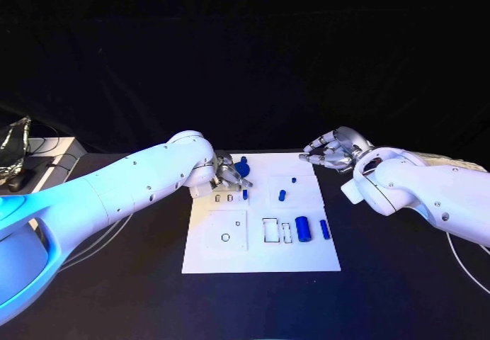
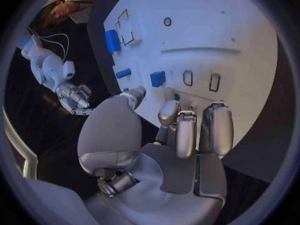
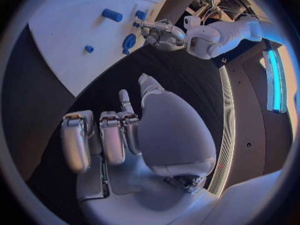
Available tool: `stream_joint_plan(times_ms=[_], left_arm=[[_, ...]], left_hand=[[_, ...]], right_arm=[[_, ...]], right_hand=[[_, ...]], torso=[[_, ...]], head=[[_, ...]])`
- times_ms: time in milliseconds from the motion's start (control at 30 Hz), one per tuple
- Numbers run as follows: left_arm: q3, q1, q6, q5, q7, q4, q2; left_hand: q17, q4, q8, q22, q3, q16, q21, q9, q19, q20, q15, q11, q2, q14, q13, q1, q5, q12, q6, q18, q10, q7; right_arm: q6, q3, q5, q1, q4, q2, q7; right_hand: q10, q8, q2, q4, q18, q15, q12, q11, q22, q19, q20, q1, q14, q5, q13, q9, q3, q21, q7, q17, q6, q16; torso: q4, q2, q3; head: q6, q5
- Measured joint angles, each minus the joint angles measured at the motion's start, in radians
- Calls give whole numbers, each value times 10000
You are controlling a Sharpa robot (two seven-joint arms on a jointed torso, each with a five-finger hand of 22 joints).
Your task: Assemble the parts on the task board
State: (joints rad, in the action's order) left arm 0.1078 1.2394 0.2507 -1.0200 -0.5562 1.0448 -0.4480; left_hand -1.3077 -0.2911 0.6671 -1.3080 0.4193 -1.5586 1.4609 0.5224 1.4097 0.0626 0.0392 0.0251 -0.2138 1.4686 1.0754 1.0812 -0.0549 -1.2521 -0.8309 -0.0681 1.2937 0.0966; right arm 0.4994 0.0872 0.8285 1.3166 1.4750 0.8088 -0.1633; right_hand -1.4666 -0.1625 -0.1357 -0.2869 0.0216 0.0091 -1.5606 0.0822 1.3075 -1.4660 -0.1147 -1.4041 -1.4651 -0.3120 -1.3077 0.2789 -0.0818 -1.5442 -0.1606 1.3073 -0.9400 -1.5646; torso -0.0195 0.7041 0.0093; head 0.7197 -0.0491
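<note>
The left hand [image 1: 226, 174] is set over the far left corner of the task board [image 1: 261, 261], with blue parts close by its fingers, and nothing is held there. The white board is laid in the middle of the black surface [image 1: 388, 290], with darkness behind it. A blue cylinder [image 1: 302, 228] and a slimmer blue peg [image 1: 325, 229] are seen lying side by side at the board's right, near an outlined recess [image 1: 270, 230]. The right hand [image 1: 333, 154] is held off the board's far right corner, fingers curled in on nothing.
</note>
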Motion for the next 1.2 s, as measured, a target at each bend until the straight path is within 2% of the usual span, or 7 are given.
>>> stream_joint_plan(times_ms=[367, 1000, 1200], left_arm=[[-54, 0, 330, 10, 0, -28, 79], [-197, -3, 597, 21, 7, -153, 172], [-219, -5, 651, 23, 13, -186, 200]], left_hand=[[0, 0, -60, 1, 0, 0, 0, 30, 36, 37, 0, -35, 141, 0, -18, 141, 0, 13, 0, -1, -35, 0], [2, 0, -76, 2, 1, 0, 41, 59, 36, 36, -1, -36, 152, 0, 18, 231, 0, 13, -1, -1, -36, 0], [2, 11, -116, 3, 48, 0, 41, 81, 36, 36, -1, -36, 238, -1, 18, 316, 0, 13, -1, -2, -36, 0]], right_arm=[[-23, 0, 21, 0, 6, -24, -32], [-49, -1, 48, 0, 8, -51, -55], [-58, -1, 52, 0, 13, -56, -57]], right_hand=[[0, 0, 0, 0, 0, 0, 0, 0, -1, 0, 0, 0, 0, 0, 1, 0, 0, 0, 0, 0, 0, 0], [0, 1, 42, 0, 0, 0, 0, 0, -2, 0, 0, 42, 0, -55, 4, 16, 0, 0, 0, 0, 0, 0], [0, -41, 42, -28, 0, 1, 0, 0, -2, 0, 0, 42, 0, -55, 1, 31, -27, 0, 0, 0, 0, 0]], torso=[[9, -17, 3], [24, -37, 3], [28, -38, 6]], head=[[71, 12], [148, 50], [180, 69]])
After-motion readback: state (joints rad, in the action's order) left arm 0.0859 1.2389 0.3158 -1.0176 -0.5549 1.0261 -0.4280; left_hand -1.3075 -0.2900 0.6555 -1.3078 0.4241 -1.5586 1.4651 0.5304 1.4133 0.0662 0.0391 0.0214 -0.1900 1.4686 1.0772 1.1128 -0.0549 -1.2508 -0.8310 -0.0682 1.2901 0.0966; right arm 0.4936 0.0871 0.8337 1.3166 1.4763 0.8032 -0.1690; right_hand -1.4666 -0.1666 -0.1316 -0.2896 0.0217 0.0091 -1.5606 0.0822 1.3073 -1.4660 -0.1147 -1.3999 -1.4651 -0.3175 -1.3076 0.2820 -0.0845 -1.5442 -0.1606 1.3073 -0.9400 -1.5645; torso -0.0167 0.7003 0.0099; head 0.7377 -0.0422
